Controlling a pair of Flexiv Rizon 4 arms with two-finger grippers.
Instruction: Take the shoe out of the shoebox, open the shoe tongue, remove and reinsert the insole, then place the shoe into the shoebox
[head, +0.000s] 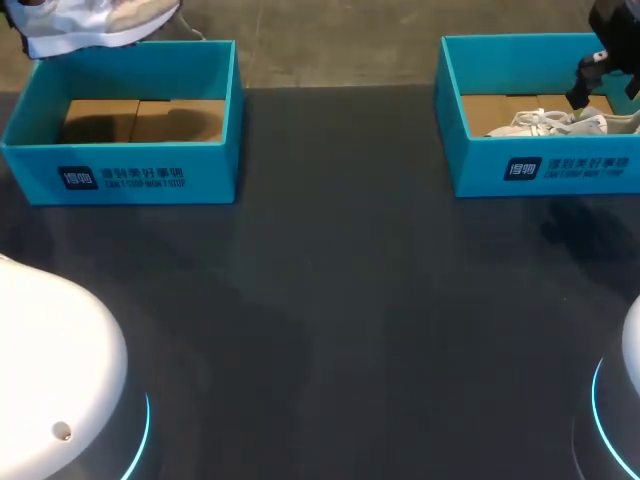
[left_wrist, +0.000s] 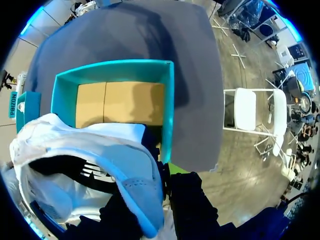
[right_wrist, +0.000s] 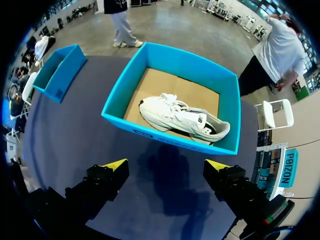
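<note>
Place: a robotics lab, with a bench set up for handling trials.
Robot: a white left arm base (head: 50, 380) at lower left and a right arm base (head: 625, 400) at lower right, each edged with a ring of blue light.
Work surface: a plain dark table (head: 350, 300) filling most of the frame.
Staging: two identical teal boxes set out as a pair, the left shoebox (head: 120, 175) at upper left and the right shoebox (head: 480, 175) at upper right, well apart.

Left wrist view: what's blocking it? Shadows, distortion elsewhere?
Left wrist view: white fabric shoe looms close and soft, covering much of the view. Right wrist view: fisheye bows the teal cardboard shoebox; dark shadow on the grey table ahead of the open right gripper.
</note>
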